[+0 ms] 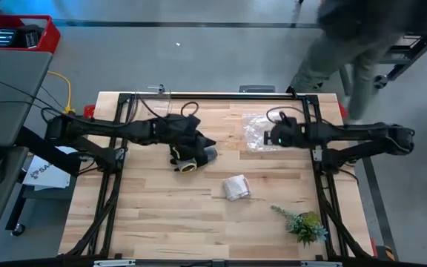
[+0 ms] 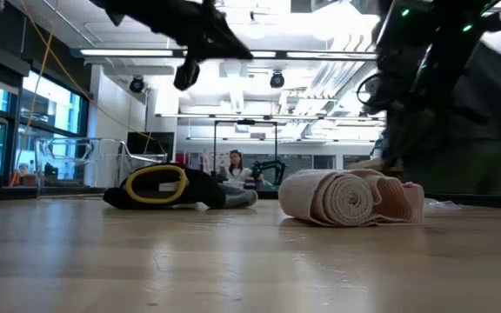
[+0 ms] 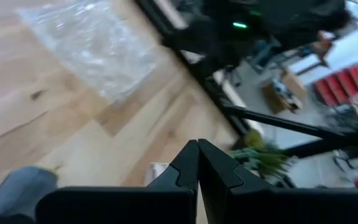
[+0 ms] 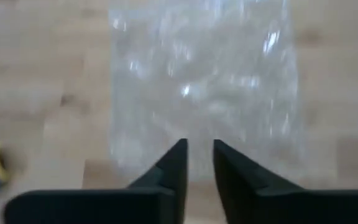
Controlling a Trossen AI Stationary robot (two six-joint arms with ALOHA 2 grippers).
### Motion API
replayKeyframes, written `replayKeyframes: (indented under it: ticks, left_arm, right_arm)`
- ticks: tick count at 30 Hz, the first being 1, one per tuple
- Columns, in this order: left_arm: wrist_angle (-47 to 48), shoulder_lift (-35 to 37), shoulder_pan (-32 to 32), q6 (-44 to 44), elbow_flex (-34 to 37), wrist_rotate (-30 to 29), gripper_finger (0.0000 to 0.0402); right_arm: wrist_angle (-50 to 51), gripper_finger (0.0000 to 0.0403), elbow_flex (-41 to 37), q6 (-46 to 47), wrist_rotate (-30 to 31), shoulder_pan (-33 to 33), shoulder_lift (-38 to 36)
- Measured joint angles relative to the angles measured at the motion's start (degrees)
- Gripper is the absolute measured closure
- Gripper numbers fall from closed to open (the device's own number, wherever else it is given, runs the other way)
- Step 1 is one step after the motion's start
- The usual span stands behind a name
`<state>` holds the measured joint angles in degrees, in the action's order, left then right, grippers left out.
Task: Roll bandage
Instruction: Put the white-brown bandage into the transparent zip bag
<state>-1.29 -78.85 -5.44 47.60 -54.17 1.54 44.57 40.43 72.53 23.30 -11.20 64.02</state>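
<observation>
Bandage (image 1: 236, 188) already lies rolled mid-table, so both arms are best lifted clear: left gripper (image 3: 197, 163) is pinched shut and empty, right gripper (image 4: 199, 163) is cracked slightly open, nothing held, over the plastic bag (image 4: 204, 87).

Bandage (image 1: 236, 188): whitish-beige cloth, already wound into a loose, squat roll, lying on its side on the wood. Low view (image 2: 352, 197) shows the spiral end facing the camera, outer layers slack, maybe a loose tail. Well apart from the right gripper (image 1: 267, 138), untouched.

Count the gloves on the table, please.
2. The gloves lie on the table's left half, under the left arm's end effector; the low view shows them left of the bandage. No other shows.
</observation>
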Motion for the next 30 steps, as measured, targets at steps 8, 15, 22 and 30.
replayKeyframes:
  ticks: [8, 15, 22, 30]
  left_arm:
    - [0.52, 1.98, -0.32, -1.73, 0.00, 3.18, 0.0401]
    - [0.47, 0.75, -2.34, 1.29, 0.00, 2.88, 0.0401]
    - [0.17, 0.48, -5.69, 3.92, -0.02, 2.42, 0.0401]
    - [0.23, 0.51, -7.75, 6.50, -0.02, 2.07, 0.0401]
  right_arm:
    - [-9.33, 0.0181, -0.01, -11.04, 1.66, -14.22, 3.68]
    - [-11.80, 0.0149, -0.01, -18.65, -12.08, -29.29, 12.57]
    - [-13.78, 0.0148, 1.87, -27.26, -16.45, -39.48, 21.46]
    - [-16.58, 0.0148, 7.24, -36.65, -20.56, -41.31, 29.25]
